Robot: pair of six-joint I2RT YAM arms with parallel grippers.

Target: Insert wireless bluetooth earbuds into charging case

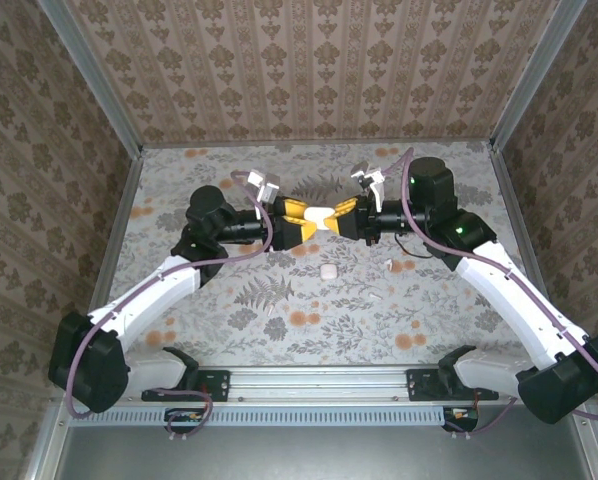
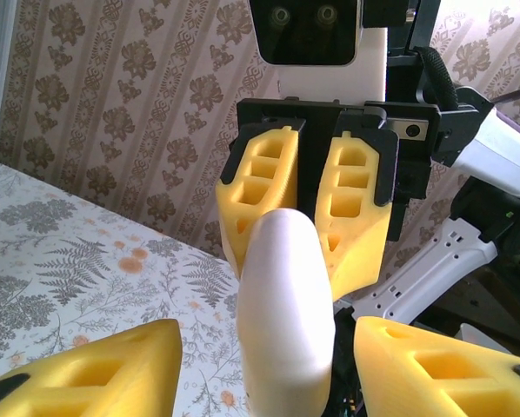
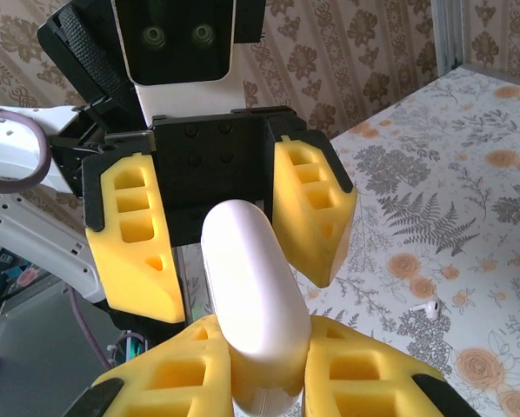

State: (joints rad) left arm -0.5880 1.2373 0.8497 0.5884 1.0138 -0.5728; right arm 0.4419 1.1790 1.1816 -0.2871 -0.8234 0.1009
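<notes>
Zero earbuds (image 3: 430,307) look inserted: my right gripper (image 3: 260,382) clamps the case (image 3: 251,278), my left gripper (image 2: 267,334) gapes around it, and the earbuds lie below it.

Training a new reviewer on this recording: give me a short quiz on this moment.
1. True or false: the left end effector is open around the raised charging case.
2. What grips that case? A. the right end effector B. both end effectors C. nothing
3. Where is the other case in the top view?
Key: 1 true; 2 A; 3 lying on the table.
</notes>
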